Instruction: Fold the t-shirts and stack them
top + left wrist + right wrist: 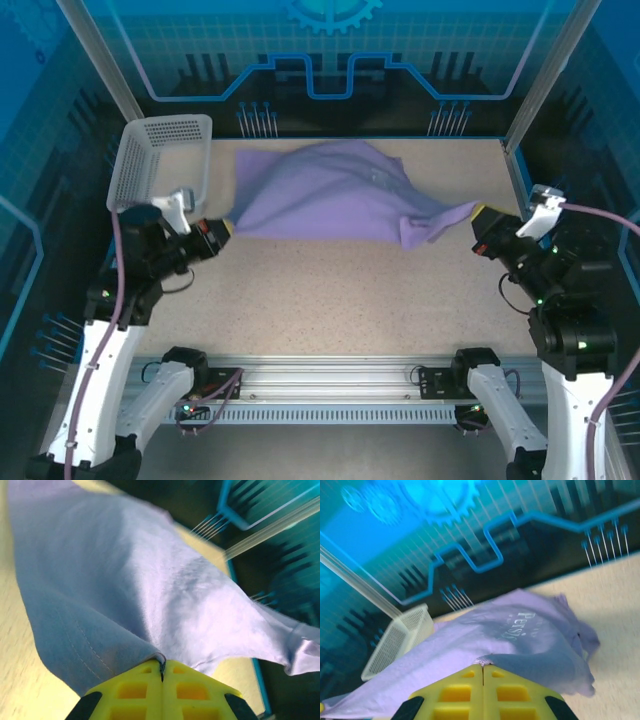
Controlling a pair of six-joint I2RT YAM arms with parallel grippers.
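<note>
step: stretch shirt (330,190) flat | left gripper (224,231) clamps its 8 o'clock corner, right gripper (481,216) its 3 o'clock edge | tip: pull apart evenly, lower taut

Robotics lab test cell, not a home or shop. Boxed in by aluminium frame posts (100,60) and blue wall panels (200,50) printed with circuit traces and a gear (333,12). Speckled tabletop (350,290) with an aluminium rail (330,375) along the near edge, left arm (100,360) and right arm (570,400) mounted at its ends, purple cable (117,270) strung up the left one.
</note>
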